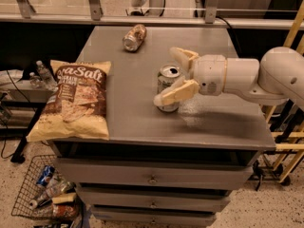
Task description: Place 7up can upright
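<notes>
The 7up can (167,83), silvery-white with a silver top, stands upright near the middle of the grey table (142,122). My gripper (170,75) reaches in from the right and is open. One finger is behind the can near its top. The other finger (175,93) crosses in front of the can's lower part. The fingers stand spread on either side of the can and do not squeeze it.
A brownish-tan can (133,37) lies on its side at the table's back. A large chip bag (75,100) lies on the left front. A wire basket (45,194) with bottles sits on the floor at lower left. Drawers are below the tabletop.
</notes>
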Action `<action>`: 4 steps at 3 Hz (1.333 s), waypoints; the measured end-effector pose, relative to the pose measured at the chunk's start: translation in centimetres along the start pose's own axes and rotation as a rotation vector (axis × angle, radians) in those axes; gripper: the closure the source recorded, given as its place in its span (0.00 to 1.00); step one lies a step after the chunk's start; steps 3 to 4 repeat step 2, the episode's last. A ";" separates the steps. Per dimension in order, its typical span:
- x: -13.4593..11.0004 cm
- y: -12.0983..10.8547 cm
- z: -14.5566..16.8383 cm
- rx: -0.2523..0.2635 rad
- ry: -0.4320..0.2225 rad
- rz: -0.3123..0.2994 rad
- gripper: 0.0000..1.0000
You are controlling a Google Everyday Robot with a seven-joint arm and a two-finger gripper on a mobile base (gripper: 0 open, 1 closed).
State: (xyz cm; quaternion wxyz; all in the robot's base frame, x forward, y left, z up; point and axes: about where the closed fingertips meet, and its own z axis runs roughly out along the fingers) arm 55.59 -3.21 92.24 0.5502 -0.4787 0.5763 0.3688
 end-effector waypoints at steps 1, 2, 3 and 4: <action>-1.1 -0.9 -2.2 -0.009 0.079 -0.021 0.00; -1.4 -1.8 -5.9 0.012 0.140 -0.025 0.00; -1.4 -1.8 -5.9 0.012 0.140 -0.025 0.00; -1.4 -1.8 -5.9 0.012 0.140 -0.025 0.00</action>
